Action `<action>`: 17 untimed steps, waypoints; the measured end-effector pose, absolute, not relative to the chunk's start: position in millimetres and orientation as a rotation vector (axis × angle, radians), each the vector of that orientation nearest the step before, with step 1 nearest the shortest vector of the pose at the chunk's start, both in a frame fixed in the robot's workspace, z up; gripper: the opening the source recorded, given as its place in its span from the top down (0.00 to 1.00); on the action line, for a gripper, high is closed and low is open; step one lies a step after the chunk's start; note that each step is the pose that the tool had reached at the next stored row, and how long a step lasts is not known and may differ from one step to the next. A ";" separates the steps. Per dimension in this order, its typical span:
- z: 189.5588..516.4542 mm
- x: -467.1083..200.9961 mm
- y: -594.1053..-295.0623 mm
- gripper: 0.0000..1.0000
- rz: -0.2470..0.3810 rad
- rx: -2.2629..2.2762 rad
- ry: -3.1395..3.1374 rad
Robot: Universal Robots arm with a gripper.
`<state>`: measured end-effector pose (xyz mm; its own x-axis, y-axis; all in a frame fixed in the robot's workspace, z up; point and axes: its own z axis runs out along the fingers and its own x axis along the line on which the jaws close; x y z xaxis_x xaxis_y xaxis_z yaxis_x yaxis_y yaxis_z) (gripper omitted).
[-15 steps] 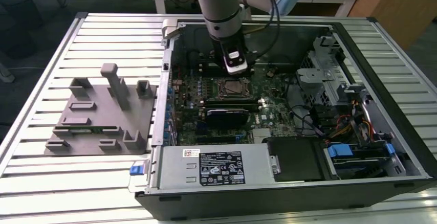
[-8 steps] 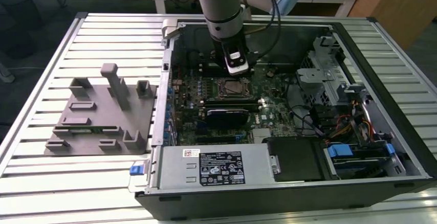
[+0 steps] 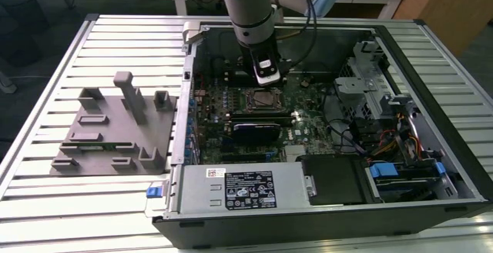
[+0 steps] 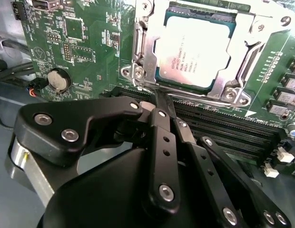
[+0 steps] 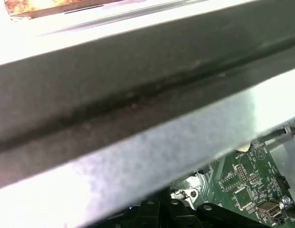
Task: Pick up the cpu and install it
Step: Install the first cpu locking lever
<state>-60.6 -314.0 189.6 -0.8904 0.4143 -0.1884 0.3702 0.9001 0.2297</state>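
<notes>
The cpu (image 4: 192, 50), a pale silver square chip, lies flat in the motherboard socket with the metal socket frame (image 4: 138, 71) around it. In the exterior view the cpu (image 3: 264, 97) sits near the middle of the board inside the open computer case. My gripper (image 4: 161, 99) has its black fingers (image 4: 162, 128) drawn together, their tips at the socket's edge beside the thin wire lever (image 4: 195, 95). Nothing shows between the fingers. Seen from the exterior view, the gripper (image 3: 266, 81) hangs just above the far side of the socket.
A grey tray (image 3: 108, 131) with upright holders lies on the slatted table at the exterior view's left. Black memory slots (image 4: 228, 128) run beside the socket. A power supply (image 3: 239, 186), coloured cables (image 3: 389, 140) and a drive cage (image 3: 370, 68) crowd the case. The case rim (image 5: 138, 95) passes close to the wrist.
</notes>
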 end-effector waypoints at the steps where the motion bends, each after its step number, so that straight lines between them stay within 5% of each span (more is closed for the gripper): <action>1: 189.9 -60.6 -314.1 0.89 0.276 0.593 2.832; 17: 206.6 -59.9 -314.1 0.89 0.275 0.593 2.835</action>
